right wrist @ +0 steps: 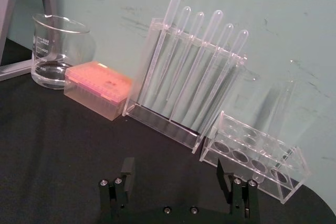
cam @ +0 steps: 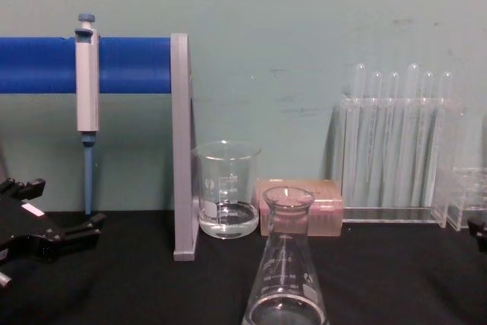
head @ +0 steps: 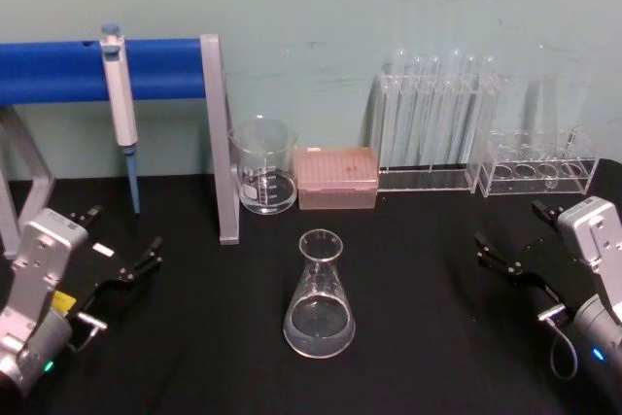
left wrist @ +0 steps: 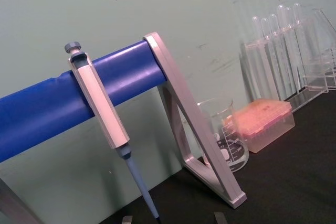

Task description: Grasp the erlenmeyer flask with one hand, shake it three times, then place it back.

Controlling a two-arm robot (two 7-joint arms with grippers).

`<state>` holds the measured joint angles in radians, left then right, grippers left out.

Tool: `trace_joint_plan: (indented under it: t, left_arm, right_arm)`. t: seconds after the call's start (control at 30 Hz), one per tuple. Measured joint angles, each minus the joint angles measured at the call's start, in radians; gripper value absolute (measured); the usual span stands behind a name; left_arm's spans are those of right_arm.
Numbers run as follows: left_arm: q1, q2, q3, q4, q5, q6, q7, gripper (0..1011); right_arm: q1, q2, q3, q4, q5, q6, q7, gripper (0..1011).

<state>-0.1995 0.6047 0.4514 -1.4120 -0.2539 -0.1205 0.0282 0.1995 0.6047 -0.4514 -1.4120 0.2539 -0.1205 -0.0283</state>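
The erlenmeyer flask (head: 319, 298) stands upright on the black table, front centre; in the chest view, the flask (cam: 288, 279) rises large in the foreground. It is clear glass with white marks, and nothing touches it. My left gripper (head: 124, 232) is held up above the table well to the flask's left, open and holding nothing; it also appears at the chest view's left edge (cam: 65, 205). My right gripper (head: 508, 224) sits well to the flask's right, also open and holding nothing. In the right wrist view its fingers (right wrist: 126, 169) stand wide apart over bare table.
Behind the flask stand a glass beaker (head: 263, 167) and a pink tip box (head: 336, 178). A rack of test tubes (head: 437, 123) and a low clear rack (head: 539, 167) are at the back right. A pipette (head: 121, 104) hangs on the blue bar stand (head: 222, 143) at back left.
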Motion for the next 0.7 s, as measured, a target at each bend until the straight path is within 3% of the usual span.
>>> trace_joint_plan:
  t: [0.7]
  left_arm:
    - [0.0,0.0,0.0,0.0,0.0,0.0,0.0,1001]
  right_arm:
    - [0.0,0.0,0.0,0.0,0.0,0.0,0.0,1000]
